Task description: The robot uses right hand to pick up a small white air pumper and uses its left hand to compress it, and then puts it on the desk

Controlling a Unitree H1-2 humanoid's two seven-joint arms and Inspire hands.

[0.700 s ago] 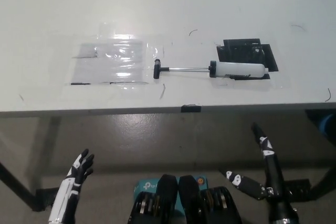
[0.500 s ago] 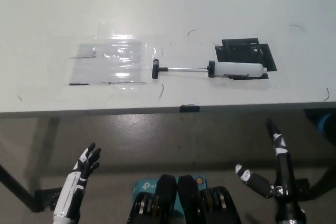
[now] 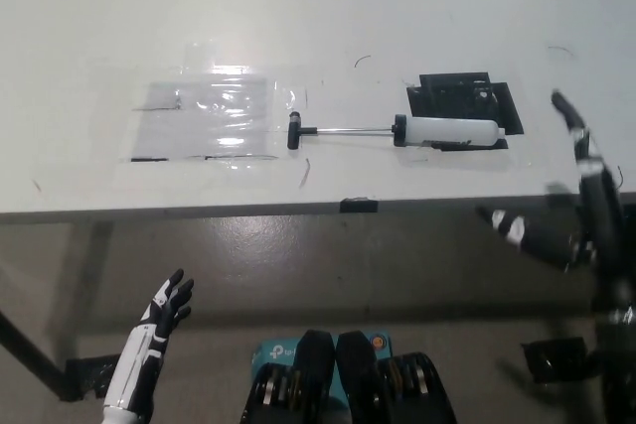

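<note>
Bright even light, glare on clear plastic sheet (image 3: pixel 214 116), dim floor, slight blur

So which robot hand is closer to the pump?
The black right hand, raised beside the desk's right end near the air pumper. The white left hand hangs low.

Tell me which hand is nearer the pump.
Right. The right hand is open at the desk edge, just right of the pump; the left hand is open too, low below the desk.

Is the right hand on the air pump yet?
Apart. The head view shows bare desk between the open right hand and the air pump.
</note>
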